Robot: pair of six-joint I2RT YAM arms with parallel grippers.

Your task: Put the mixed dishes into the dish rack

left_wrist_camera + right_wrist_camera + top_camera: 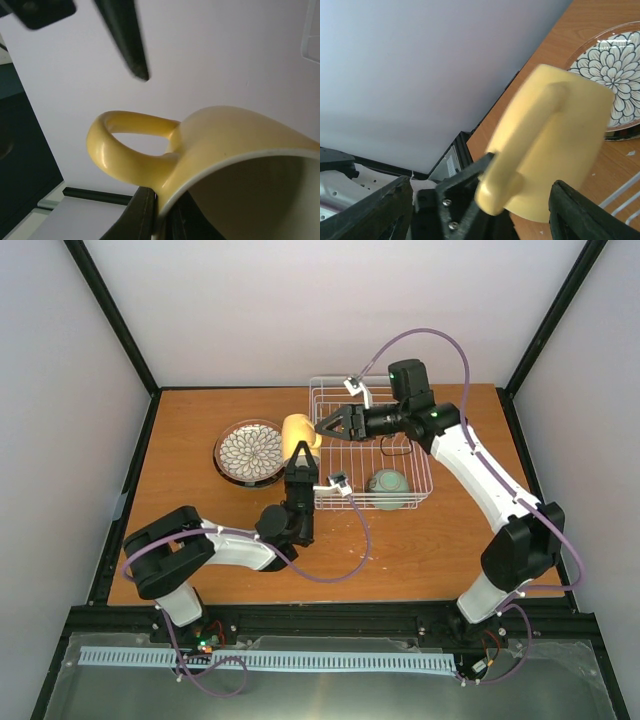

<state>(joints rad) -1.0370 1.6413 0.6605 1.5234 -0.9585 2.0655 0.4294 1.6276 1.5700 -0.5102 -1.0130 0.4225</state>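
Observation:
My left gripper (300,458) is shut on the rim of the yellow mug (298,430), next to its handle, and holds it off the table at the left edge of the white wire dish rack (420,455). In the left wrist view the fingers (145,215) pinch the mug's wall (235,135). My right gripper (322,425) is open beside the mug; in its wrist view its gripper (480,192) has one finger on each side of the mug (560,135). A pale green bowl (388,486) lies in the rack. The white petal-patterned plate (250,450) tops a stack left of the rack.
The plate stack also shows in the right wrist view (617,70), with rack wires (625,200) at the lower right. The left gripper's black body (460,200) sits between the right fingers. White walls and a black frame enclose the wooden table (420,550).

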